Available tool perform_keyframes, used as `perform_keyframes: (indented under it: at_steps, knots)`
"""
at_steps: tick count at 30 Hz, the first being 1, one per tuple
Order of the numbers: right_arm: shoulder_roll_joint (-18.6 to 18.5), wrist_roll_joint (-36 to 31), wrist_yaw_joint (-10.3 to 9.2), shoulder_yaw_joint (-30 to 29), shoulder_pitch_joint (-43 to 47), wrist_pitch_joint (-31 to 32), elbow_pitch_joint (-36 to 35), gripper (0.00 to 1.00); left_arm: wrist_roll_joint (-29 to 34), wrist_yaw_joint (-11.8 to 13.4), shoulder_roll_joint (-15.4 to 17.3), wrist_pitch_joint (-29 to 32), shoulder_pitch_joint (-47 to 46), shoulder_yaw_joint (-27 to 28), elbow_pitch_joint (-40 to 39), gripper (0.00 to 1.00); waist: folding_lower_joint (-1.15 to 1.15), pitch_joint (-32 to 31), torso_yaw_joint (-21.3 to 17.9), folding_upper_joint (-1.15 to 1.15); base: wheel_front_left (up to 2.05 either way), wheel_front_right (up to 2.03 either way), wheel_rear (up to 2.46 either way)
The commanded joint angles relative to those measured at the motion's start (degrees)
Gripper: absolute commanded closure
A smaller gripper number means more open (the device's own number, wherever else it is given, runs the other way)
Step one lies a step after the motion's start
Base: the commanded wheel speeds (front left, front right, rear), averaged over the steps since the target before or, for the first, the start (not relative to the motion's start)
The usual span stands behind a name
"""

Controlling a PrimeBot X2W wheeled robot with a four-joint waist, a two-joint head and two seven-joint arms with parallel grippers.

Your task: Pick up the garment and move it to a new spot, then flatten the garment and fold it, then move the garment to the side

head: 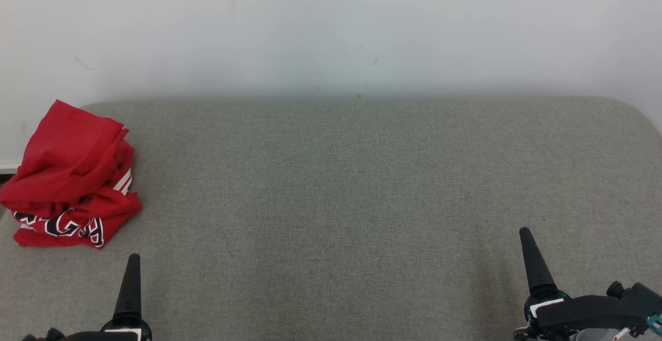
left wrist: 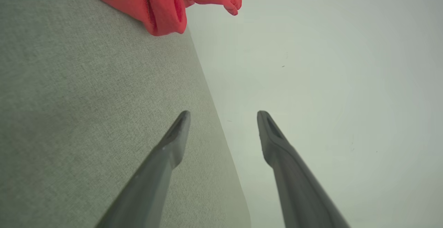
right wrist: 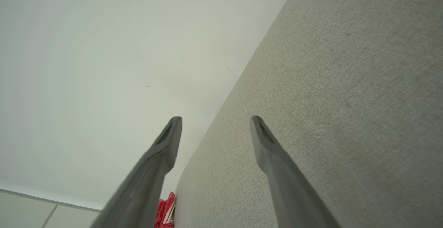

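- Grey surface [head: 362,201] fills our head view, with a pale wall behind it.
- Red garment [head: 72,175] sits bunched at the surface's far-left edge, partly past it. Its long axis runs roughly front to back, with the lettering at the near end.
- Left fingers [left wrist: 173,145] are spread wide and empty. The garment lies near, just ahead and slightly to their left.
- Right fingers [right wrist: 266,145] are also wide and empty, well apart from the garment across the surface.
- We judge the left arm should make the pick.

Red garment [head: 70,175] lies folded in a rumpled stack, far left.
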Motion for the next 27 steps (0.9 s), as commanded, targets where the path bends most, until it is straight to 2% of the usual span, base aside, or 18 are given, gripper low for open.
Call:
perform_keyframes:
  at_steps: [1,27]
  knots:
    - [-0.54,-1.77,0.01,0.10,-1.39,-0.56,-0.49,0.00,1.80,-0.04,0.60,-0.67,-0.24,-0.30,-0.85,0.00,0.00,-0.07,0.04,0.00,0.00,0.00,0.00]
    - [-0.76,-28.56,0.01,-1.17,-2.78,-4.84,4.30,0.00,28.03,1.56,1.08,-6.04,-1.22,-5.60,1.35,0.00,0.00,-1.39,0.60,0.00,0.00,0.00,0.00]
